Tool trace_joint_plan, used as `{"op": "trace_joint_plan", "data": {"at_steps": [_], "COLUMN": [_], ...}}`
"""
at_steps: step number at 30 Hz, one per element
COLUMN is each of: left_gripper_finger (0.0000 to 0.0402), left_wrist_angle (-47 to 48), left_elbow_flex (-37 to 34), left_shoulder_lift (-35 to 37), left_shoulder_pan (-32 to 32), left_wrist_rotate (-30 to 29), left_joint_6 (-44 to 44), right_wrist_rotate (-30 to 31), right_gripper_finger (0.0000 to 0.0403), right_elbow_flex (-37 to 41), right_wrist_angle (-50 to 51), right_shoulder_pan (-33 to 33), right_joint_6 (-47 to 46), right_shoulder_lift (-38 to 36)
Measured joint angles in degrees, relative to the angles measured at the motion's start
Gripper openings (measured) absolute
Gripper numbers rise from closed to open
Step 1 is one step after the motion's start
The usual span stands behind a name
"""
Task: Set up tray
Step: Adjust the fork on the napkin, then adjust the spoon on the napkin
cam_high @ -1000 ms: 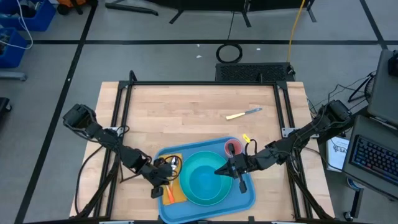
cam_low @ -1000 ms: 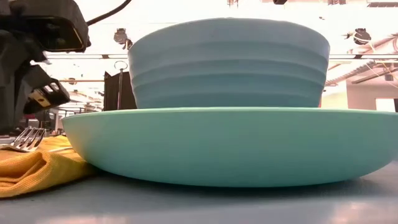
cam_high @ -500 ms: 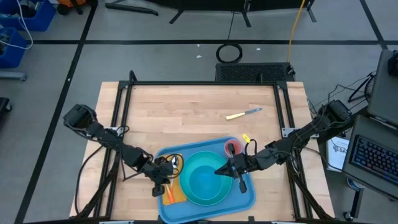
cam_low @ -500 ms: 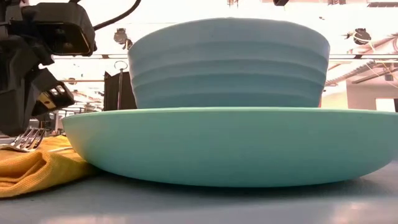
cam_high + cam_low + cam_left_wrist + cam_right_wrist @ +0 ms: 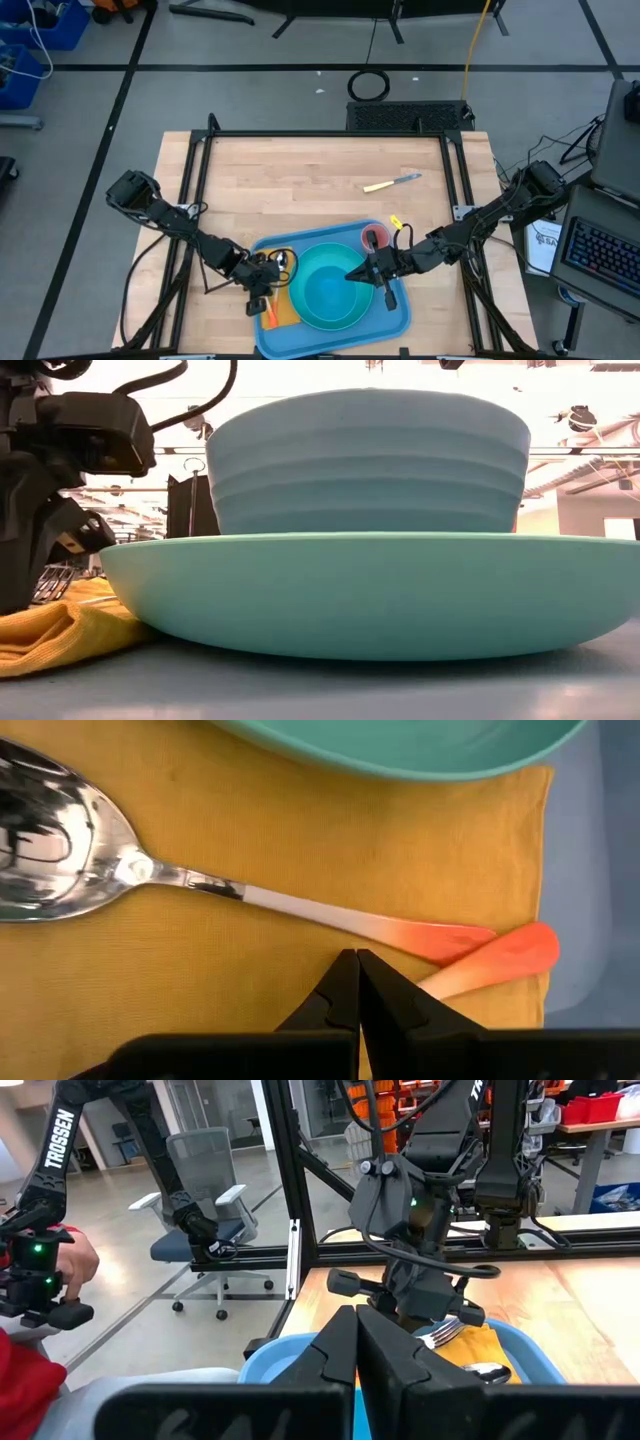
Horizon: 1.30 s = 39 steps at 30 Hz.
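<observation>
Now, left to right around the blue tray [image 5: 398, 318], sitting at the near edge of the wooden table [image 5: 300, 180]. Left gripper [image 5: 262, 297] at the tray's left end, fingers pressed shut, empty, hovering just above the yellow napkin [image 5: 150, 970]. On the napkin: spoon [image 5: 60, 850] with orange handle, second orange handle tip beside it, fork [image 5: 440, 1334]. Teal plate [image 5: 328, 287] centre of tray, ribbed bowl [image 5: 368, 460] stacked on it, plate edge overlapping the napkin. Right gripper [image 5: 384, 296] over the tray's right part, fingertips above plate and bowl, jaws closed, holding nothing. Pink cup [image 5: 373, 238] at the tray's far right corner. Yellow-handled knife [image 5: 391, 182] on bare table, well beyond the tray.
</observation>
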State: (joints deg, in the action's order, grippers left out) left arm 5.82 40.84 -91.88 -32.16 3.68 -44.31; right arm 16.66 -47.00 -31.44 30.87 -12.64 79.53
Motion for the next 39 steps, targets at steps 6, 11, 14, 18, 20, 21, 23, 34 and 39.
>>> {"op": "trace_joint_plan", "data": {"at_steps": [6, 11, 14, 18, 20, 21, 23, 34, 39], "left_gripper_finger": [0.0000, 0.0000, 0.0000, 0.0001, 0.0001, 0.0001, 0.0001, 0.0001, 0.0012], "left_wrist_angle": [0.3, 0.4, 0.4, 0.5, 1.6, 2.7, 4.4, 7.8, 8.3], "left_elbow_flex": [0.0, 0.0, 0.0, 0.0, 0.1, 0.1, 0.1, 0.1, 0.1], "left_shoulder_lift": [0.0, 0.0, 0.0, 1.8, 3.4, 4.5, 6.8, 10.2, 10.1], "left_shoulder_pan": [-0.1, -0.1, -0.1, -0.1, 0.2, 0.4, 1.2, 12.5, 16.5], "left_wrist_rotate": [1.1, 0.8, 0.4, -3.9, -6.9, -8.3, -11.2, -10.7, -5.0], "left_joint_6": [-0.7, -0.7, -0.5, 1.8, 3.3, 4.0, 5.2, 10.4, 12.1], "right_wrist_rotate": [0.0, 0.0, 0.0, 0.0, 0.0, 0.0, 0.0, 0.0, 0.0], "right_gripper_finger": [0.0000, 0.0000, 0.0000, 0.0000, 0.0000, 0.0000, 0.0000, 0.0000, 0.0000], "right_elbow_flex": [0.0, 0.0, 0.0, 0.0, 0.0, 0.0, 0.0, 0.0, 0.0], "right_wrist_angle": [0.0, 0.0, 0.0, 0.0, 0.0, 0.0, 0.1, 0.4, 0.5], "right_shoulder_pan": [0.0, 0.0, 0.0, 0.0, 0.0, 0.0, 0.0, 0.0, 0.0], "right_joint_6": [0.0, -0.2, -0.2, -0.2, -0.2, -0.2, -0.2, -0.2, -0.2], "right_shoulder_lift": [0.0, 0.0, 0.0, 0.0, 0.0, 0.0, 0.0, 0.0, 0.0]}}
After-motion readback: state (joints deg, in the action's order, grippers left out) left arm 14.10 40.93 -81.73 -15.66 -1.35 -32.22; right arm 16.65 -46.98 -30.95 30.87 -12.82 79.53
